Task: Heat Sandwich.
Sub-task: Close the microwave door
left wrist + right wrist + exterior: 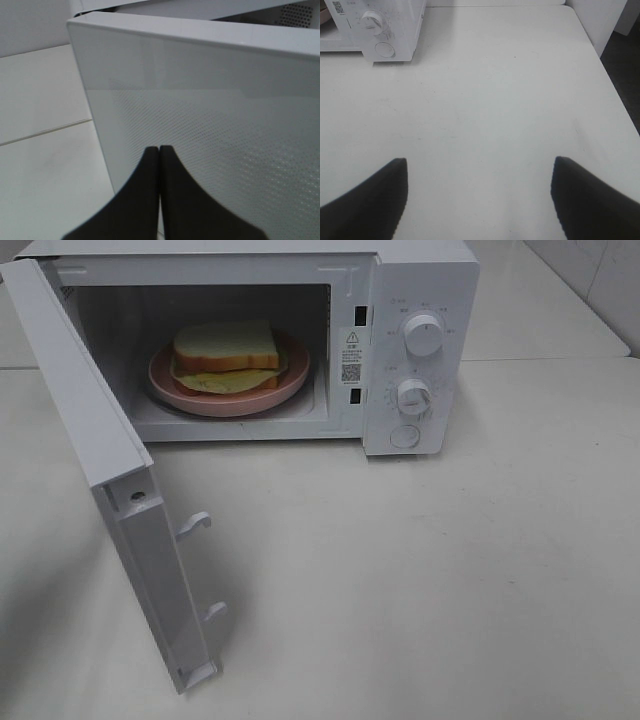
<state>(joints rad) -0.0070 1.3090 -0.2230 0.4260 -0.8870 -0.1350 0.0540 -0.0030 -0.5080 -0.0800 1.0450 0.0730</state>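
- The left gripper [159, 149] is seen in its wrist view with its two dark fingers pressed flat together and nothing held between them.
- Directly ahead of those fingertips stands the outer face of the microwave door [215, 130], its dotted mesh window filling most of that view. Whether the tips touch the panel cannot be told.
- The right gripper [480, 160] is held wide apart and empty above the bare white table [490, 100], with the microwave's lower knob [372, 21] well ahead of it.
- Neither gripper is shown in the exterior high view.
- In that view the door [150, 570] is swung fully out, its length running from the upper left corner of the frame down toward the lower centre-left, with its latch hooks turned toward the table.
- The door is judged to be the thing on which the next move turns: it lies between the left gripper and the cavity, so a push on its outer face would swing it toward the opening. The left arm is judged the nearer one for this.
- Beyond the door, in the upper centre-left of the exterior frame, the sandwich [225, 345] is seen lying flat on the pink plate [200, 400] inside the open microwave [420, 280]. It is hidden in both wrist views.
- The upper knob [424, 335] sits at the right of the cavity, nearer the right arm's side.
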